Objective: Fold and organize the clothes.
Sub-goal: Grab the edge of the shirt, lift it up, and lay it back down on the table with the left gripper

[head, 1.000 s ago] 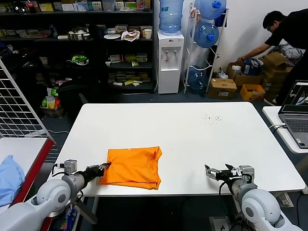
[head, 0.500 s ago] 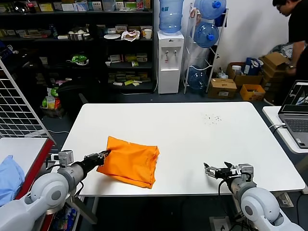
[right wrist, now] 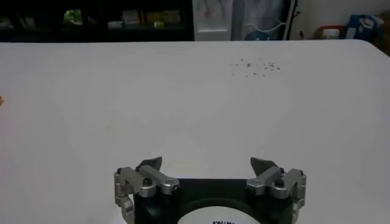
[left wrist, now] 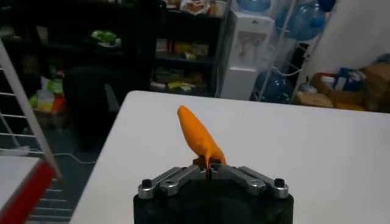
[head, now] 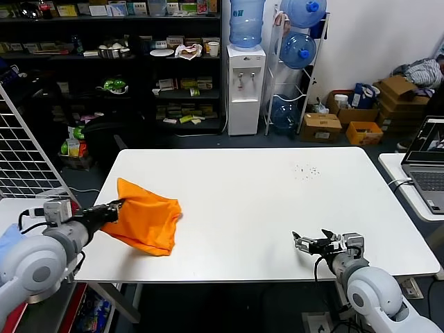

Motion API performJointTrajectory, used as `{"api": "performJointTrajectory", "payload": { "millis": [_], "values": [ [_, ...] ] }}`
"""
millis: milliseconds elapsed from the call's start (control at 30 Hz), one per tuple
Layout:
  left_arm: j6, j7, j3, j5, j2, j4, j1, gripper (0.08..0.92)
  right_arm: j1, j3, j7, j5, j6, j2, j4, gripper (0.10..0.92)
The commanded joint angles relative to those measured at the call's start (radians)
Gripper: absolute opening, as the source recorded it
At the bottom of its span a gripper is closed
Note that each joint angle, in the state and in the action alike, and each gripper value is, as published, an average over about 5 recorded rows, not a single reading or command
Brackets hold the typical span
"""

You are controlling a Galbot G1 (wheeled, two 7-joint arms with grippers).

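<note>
The orange T-shirt (head: 144,219) hangs by one corner at the left edge of the white table (head: 277,201). My left gripper (head: 115,205) is shut on its corner and holds it at the table's left edge. In the left wrist view the orange cloth (left wrist: 200,139) rises as a narrow ridge from between the shut fingers of my left gripper (left wrist: 210,167). My right gripper (head: 300,243) is open and empty near the table's front edge, right of centre. In its own view the right gripper (right wrist: 207,164) has its jaws wide apart over bare table.
A light blue cloth (head: 5,239) lies on the side table at the far left. A laptop (head: 428,163) stands on a desk at the right. Small specks (head: 305,171) dot the table's far right part. Shelves and a water dispenser (head: 244,83) stand behind.
My left gripper has lifted the orange T-shirt by its corner and moved it a little to the left. The right gripper has stayed in place. The person at the back right has mostly left the view.
</note>
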Motion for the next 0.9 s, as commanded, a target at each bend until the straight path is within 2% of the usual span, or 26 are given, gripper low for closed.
{"api": "performJointTrajectory", "payload": {
  "millis": [33, 467, 633, 700, 767, 833, 900],
  "values": [
    [0.018, -0.184, -0.060, -0.194, 0.172, 0.024, 0.003, 0.104, 0.005, -0.006, -0.010, -0.005, 0.004, -0.004, -0.002, 0.921],
    [0.009, -0.147, 0.005, -0.189, 0.202, 0.117, -0.029, 0.104, -0.014, 0.005, -0.010, -0.017, 0.006, 0.001, 0.007, 0.921],
    [-0.009, -0.150, 0.023, -0.191, 0.180, 0.064, -0.038, 0.104, -0.018, 0.009, -0.001, -0.019, 0.002, 0.006, 0.016, 0.921],
    [-0.025, -0.168, 0.049, -0.204, 0.143, -0.007, -0.051, 0.104, -0.023, 0.013, 0.005, -0.021, -0.001, 0.009, 0.023, 0.921],
    [-0.046, -0.187, 0.119, -0.219, 0.072, -0.086, -0.099, 0.104, -0.032, 0.019, 0.013, -0.025, -0.005, 0.015, 0.033, 0.921],
    [-0.063, -0.211, 0.253, -0.232, -0.035, -0.136, -0.217, 0.104, -0.046, 0.028, 0.021, -0.032, -0.010, 0.023, 0.043, 0.921],
    [-0.076, -0.249, 0.441, -0.248, -0.173, -0.140, -0.380, 0.104, -0.065, 0.040, 0.027, -0.042, -0.013, 0.033, 0.055, 0.921]
  ]
}}
